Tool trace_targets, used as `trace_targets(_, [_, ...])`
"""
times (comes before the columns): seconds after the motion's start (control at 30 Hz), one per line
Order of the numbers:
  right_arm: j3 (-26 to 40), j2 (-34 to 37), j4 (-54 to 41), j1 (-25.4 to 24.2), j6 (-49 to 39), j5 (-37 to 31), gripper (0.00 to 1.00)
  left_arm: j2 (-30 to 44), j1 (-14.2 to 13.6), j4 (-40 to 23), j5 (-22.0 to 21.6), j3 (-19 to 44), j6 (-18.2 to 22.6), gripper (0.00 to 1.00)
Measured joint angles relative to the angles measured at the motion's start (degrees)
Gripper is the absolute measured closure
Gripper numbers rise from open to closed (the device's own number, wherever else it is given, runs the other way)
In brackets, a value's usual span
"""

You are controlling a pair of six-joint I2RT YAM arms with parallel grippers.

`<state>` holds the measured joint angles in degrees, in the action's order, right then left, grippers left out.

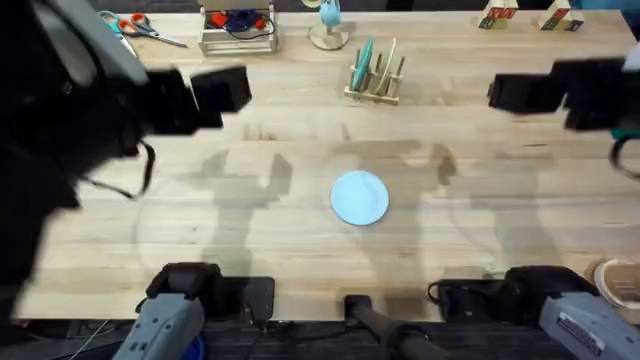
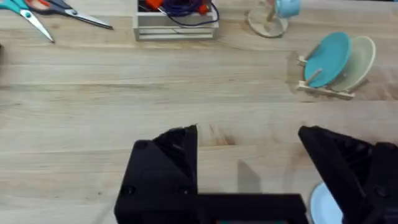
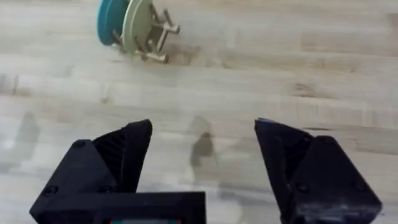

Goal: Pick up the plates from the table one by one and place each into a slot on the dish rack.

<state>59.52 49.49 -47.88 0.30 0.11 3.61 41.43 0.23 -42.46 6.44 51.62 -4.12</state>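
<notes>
No writing can be read. The dish rack (image 1: 375, 80) at the counter's (image 1: 500, 190) far side holds a teal plate (image 2: 326, 59) and a pale plate (image 2: 357, 61) upright. A light blue plate (image 1: 359, 197) lies flat mid-counter. The left tool (image 2: 249, 149) and right tool (image 3: 202, 149) hang wide open, empty.

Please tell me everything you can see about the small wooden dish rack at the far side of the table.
The small pale wooden dish rack has a flat base with thin upright pegs. It stands at the far middle of the light wooden table. Two plates stand on edge in it, leaning between pegs: a round teal plate and a round cream plate side by side. No tool touches it.
</notes>
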Motion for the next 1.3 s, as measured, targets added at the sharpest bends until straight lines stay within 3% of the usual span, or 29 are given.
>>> trace_targets(0.3, [22.0,12.0,-18.6,0.0,-3.5,0.7,0.008,17.3,0.0,-19.9,4.9,22.4,0.0,0.008])
trace_targets(0.47, [27.9,13.0,-23.0,0.0,-4.2,0.7,0.007,25.1,0.0,-29.6,6.4,33.5,0.0,0.008])
trace_targets(0.6, [30.2,13.0,-24.9,0.0,-5.3,0.7,0.007,29.0,0.0,-33.8,7.0,39.9,0.0,0.008])
trace_targets(1.03, [30.6,13.0,-25.7,0.0,-5.2,0.7,0.007,30.3,0.0,-35.4,9.0,42.2,0.0,0.008])
trace_targets(1.3, [30.6,13.0,-25.7,0.0,-3.9,0.7,0.007,30.3,0.0,-37.3,16.4,42.2,0.3,0.007])
